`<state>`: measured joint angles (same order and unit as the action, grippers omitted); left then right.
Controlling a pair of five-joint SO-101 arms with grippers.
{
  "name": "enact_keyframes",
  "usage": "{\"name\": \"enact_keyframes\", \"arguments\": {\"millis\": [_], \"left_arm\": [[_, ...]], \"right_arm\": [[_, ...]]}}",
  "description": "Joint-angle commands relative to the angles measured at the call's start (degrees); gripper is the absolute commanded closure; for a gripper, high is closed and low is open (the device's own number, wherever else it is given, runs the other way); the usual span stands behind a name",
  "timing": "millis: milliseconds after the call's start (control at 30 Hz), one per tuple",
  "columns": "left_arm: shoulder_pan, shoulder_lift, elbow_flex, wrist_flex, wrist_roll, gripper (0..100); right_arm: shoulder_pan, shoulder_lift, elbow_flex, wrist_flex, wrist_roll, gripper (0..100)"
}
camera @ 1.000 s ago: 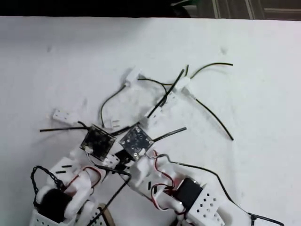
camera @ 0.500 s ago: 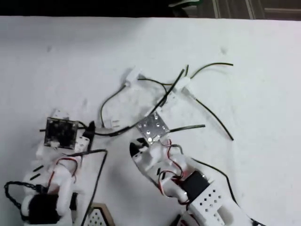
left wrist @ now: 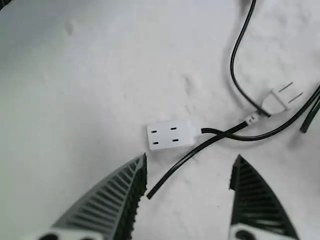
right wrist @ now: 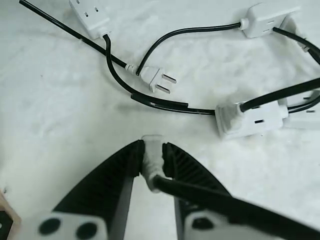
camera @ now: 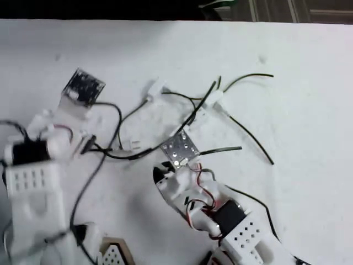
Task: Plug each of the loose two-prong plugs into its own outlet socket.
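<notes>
On the white worktop [camera: 287, 55], your right end effector [right wrist: 152, 150] is clenched on a white plug [right wrist: 151, 162]. It grips the plug by its body, and the plug's black cord [right wrist: 210, 197] runs back between the jaws. I think you hold it this way so the front end sticks out, ready to push into a socket. I can't see its prongs.

Your left end effector [left wrist: 187, 182] is released, with its jaws wide apart. It hangs over a white socket block [left wrist: 170, 136]. The block lies flat with its slots facing up, just ahead of the jaws and not between them. My guess is the jaws are wide so they can come down and hold the block. It looks light, so it would likely slide if you pushed a plug at it.

A loose plug [left wrist: 280, 98] lies near that block, flat on the worktop. Its two prongs point away from the block, so it is not plugged in yet.

Another socket block [right wrist: 252, 120] sits in the tangle of cords, near the plug you hold. The cords cross each other there, so a pull on one may drag the others.
</notes>
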<state>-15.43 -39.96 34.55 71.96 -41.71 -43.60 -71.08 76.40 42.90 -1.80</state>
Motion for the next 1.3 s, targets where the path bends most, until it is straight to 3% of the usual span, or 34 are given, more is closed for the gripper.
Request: {"name": "enact_keyframes", "arguments": {"millis": [0, 167, 267, 533, 1067, 1267], "left_arm": [[-4.35, 12.7, -10.2, 0.0, -16.97, 69], [-8.22, 22.2, -15.21, -0.18, -37.19, 68], [-8.57, 26.95, -16.7, -0.44, -43.6, 69], [-8.31, 41.45, -17.05, -14.59, -44.31, 69], [-7.69, 58.15, -17.05, -27.96, -47.12, 69], [-6.46, 59.03, -17.05, -27.78, -43.25, 82]], "right_arm": [[0.4, -0.57, 0.18, -0.04, 0.62, 98.1], [0.31, -0.57, 0.44, -0.22, 0.62, 98.1], [0.31, -0.57, 0.44, -0.22, 0.62, 98.1], [0.31, -0.57, 0.53, -0.13, 0.62, 98.1], [0.22, -0.57, 0.53, -0.04, 0.62, 98.1], [0.22, -0.57, 0.53, -0.04, 0.62, 98.1]]}}
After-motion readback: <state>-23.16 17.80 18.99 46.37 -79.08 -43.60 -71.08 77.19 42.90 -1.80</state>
